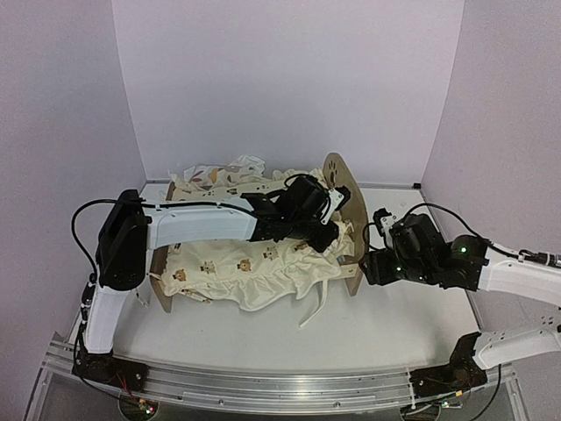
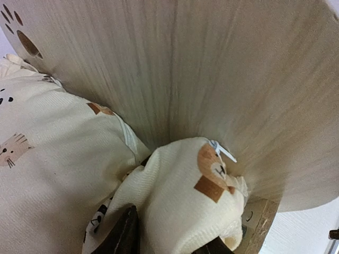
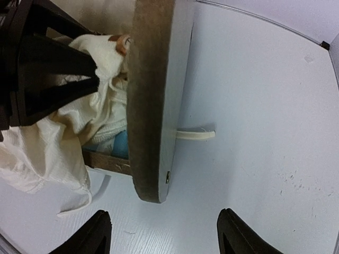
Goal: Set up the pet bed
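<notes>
The pet bed [image 1: 338, 180] stands mid-table, a plywood frame with rounded end boards [image 2: 212, 69]. A cream animal-print quilt [image 1: 237, 263] is spread over it and hangs over the near side. My left gripper [image 1: 326, 235] reaches across the bed to its right end. In the left wrist view its fingers [image 2: 124, 233] stand part open around a bunched corner of the quilt [image 2: 180, 201] pressed against the end board. My right gripper [image 1: 368, 263] is open just right of that end board [image 3: 151, 95], with only bare table between its fingertips [image 3: 238, 235]. A strip of the blue base [image 3: 119, 143] shows under the quilt.
A leaf-print pillow [image 1: 219, 175] lies behind the bed against the back wall. A quilt tie [image 1: 311, 307] trails onto the table in front of the bed, and a cream strap [image 3: 196, 134] lies by the end board. White walls enclose three sides; a metal rail [image 1: 263, 381] runs along the near edge.
</notes>
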Robot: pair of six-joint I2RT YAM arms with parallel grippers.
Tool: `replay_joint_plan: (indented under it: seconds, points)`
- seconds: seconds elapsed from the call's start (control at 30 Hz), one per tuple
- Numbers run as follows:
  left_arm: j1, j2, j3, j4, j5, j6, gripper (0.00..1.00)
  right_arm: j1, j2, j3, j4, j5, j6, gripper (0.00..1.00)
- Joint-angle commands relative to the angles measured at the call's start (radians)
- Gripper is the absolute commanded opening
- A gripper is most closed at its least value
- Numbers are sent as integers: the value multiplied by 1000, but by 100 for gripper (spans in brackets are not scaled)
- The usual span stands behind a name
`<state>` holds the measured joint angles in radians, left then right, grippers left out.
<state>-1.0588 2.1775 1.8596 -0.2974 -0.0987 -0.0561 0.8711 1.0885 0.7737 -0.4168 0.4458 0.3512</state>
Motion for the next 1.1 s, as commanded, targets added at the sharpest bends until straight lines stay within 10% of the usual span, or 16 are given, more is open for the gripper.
replay_joint_plan:
  seconds: [0.0,0.3,0.67,1.07]
  points:
    - [13,-79,-29,-38,29,-41,37,4,51,87,103,45,-71,70]
    - [12,-224,-135,-32,42,-99,49,4,191,199,136,204,-159,58]
    - [-35,-512,-426,52,8,-195,53,4,223,241,148,199,-160,0]
    - [-159,-751,-886,370,30,-267,56,62,309,450,19,342,-112,0]
